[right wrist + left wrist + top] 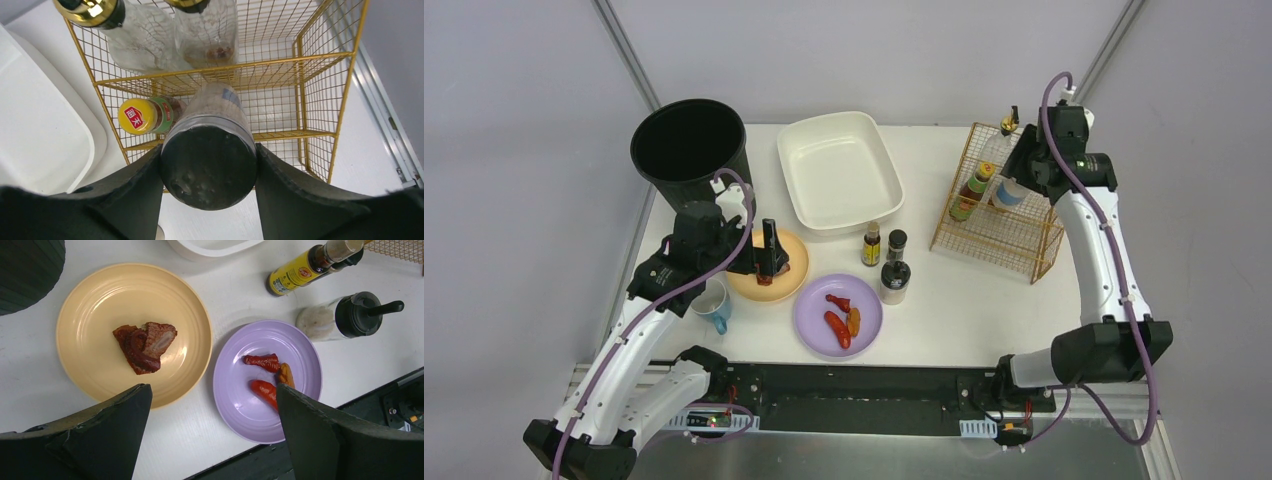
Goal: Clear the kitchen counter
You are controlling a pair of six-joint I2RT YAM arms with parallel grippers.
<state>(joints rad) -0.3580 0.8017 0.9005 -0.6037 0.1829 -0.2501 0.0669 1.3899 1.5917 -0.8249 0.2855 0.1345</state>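
Nearest, a black rail [854,385] is seen along the front edge of the white bench [984,300], on which everything else is carried. Just behind the rail a purple plate [812,338] is set, with red and orange food pieces [836,326] on it, and a blue mug [713,305] is placed to its left. A yellow plate [90,340] is laid just beside the purple one, and a brown piece of meat [145,346] is seen on it. The left claw [768,262] is held above this plate, its fingers spread and nothing between them. Farther back a black-lidded shaker [895,282], a yellow-labelled bottle [871,245] and a dark-capped jar [896,243] are grouped. Behind them a white basin [839,170] is placed, with a black bin [689,145] at the far left. At the far right a gold wire rack [999,220] holding bottles is stood; there the right claw [208,152] is pinched on a clear jar [210,170].
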